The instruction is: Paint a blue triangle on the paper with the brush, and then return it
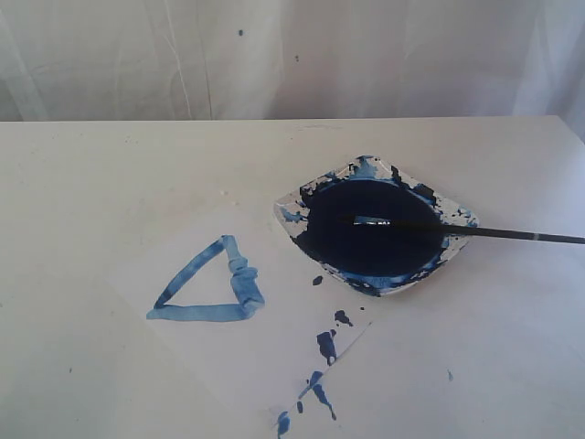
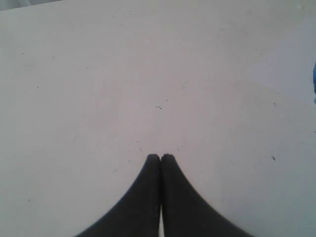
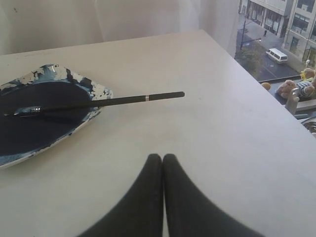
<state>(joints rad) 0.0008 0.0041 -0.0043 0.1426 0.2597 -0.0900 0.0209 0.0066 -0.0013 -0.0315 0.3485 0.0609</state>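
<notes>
A blue triangle (image 1: pixel 212 291) of streaky strokes lies on the white paper (image 1: pixel 274 366), its right side thick and wavy. The thin black brush (image 1: pixel 494 233) rests across the paint dish (image 1: pixel 462 218), bristles in the dark blue paint, handle sticking out to the right. The right wrist view shows the same brush (image 3: pixel 128 100) lying on the dish (image 3: pixel 101 91), apart from my right gripper (image 3: pixel 162 156), which is shut and empty. My left gripper (image 2: pixel 160 157) is shut over bare white table, holding nothing. Neither gripper shows in the exterior view.
Dark blue paint splatters (image 1: pixel 326 344) dot the paper below the dish. The table's right edge (image 3: pixel 256 81) drops off beside a window with a street and a soft toy (image 3: pixel 291 88) beyond. A white curtain (image 1: pixel 274 55) hangs behind the table.
</notes>
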